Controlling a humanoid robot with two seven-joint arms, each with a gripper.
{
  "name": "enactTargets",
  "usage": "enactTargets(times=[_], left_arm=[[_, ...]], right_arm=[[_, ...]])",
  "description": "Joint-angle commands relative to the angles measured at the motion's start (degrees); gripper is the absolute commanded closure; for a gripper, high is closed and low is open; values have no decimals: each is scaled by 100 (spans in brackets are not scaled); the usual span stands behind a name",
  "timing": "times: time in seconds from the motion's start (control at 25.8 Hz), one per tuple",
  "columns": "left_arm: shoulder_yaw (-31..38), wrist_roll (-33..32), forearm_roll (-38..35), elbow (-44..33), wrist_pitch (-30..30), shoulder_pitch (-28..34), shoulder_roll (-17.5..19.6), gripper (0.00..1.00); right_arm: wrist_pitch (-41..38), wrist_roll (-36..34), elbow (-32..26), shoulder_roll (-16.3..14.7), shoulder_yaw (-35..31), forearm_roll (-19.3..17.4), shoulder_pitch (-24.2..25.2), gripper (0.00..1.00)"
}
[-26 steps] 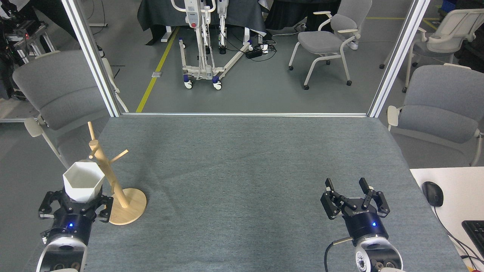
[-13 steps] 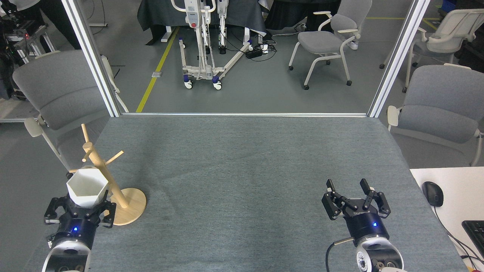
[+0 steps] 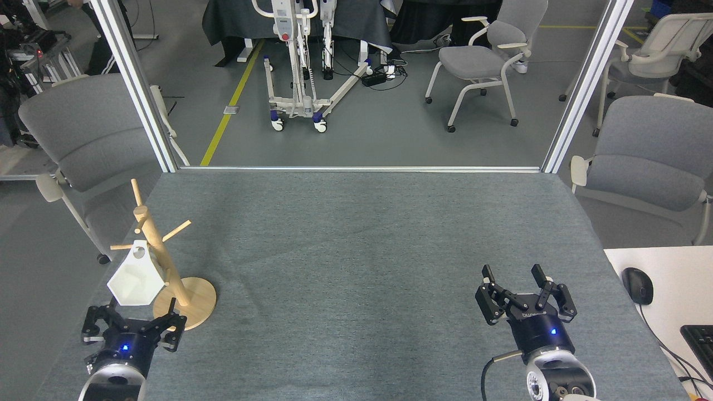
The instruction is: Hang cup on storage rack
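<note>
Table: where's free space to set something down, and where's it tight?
Bare table spans from the storage rack across to the right gripper, and back to the far edge. Crowded only at near left: rack, hanging cup and open left gripper cluster together.

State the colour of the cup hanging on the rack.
White; the cup shows best in the head view.

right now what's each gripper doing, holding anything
Left gripper: open, empty; the small white faceted cup hangs on the light wooden mug tree.
Right gripper: open, empty.
</note>
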Motion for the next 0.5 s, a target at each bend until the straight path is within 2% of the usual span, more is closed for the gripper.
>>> enactTargets(times=[0.0, 0.16, 0.39, 0.47], left_arm=[[-61, 8, 4, 197, -6, 26, -155, 2], [-61, 105, 39, 294, -68, 192, -375, 2], [-184, 658, 48, 109, -217, 351, -1104, 2], [-439, 808, 136, -58, -164, 351, -1122, 2]], right_arm=[[1, 1, 9, -3, 0, -7, 2, 1], [1, 1, 9, -21, 0, -7, 2, 1], [10, -17, 9, -21, -9, -16, 2, 1], [1, -17, 9, -21, -9, -25, -15, 1]])
